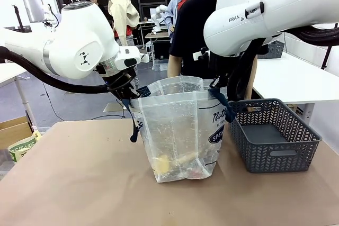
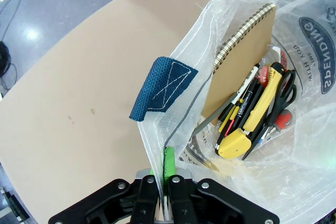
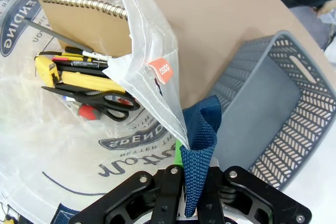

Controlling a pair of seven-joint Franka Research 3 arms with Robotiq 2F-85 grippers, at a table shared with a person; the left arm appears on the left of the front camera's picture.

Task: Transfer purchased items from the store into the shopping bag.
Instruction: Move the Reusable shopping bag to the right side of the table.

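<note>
The counter (image 1: 79, 183) carries two big things: the bag (image 1: 180, 130), standing upright near the middle, and the basket (image 1: 265, 157) just beside it on my right, its floor bare. So I judge the transfer all but done.

Inside the bag, a spiral notebook (image 2: 247, 51) leans on the wall. Below it lie a yellow cutter (image 2: 247, 124), black scissors (image 3: 100, 100) and some pens (image 2: 236, 103), all piled at the bottom.

The left claw (image 2: 164, 174) is pinched tight on the thin film of the bag's rim, below a navy strap end (image 2: 160, 90). The right claw (image 3: 190, 171) is clamped on the other strap (image 3: 202, 135), with film beside it. Between them they hold the mouth open.

My worries:
- The left grip has only slick film, so any upward pull could slide it out or tear the rim.
- If I spread the arms further, the seam at the strap stitching takes the load.
- If one side lets go first, the bag may slump toward the basket and tip the notebook.
- The scissors or cutter could pierce the film if the bag is lifted.
</note>
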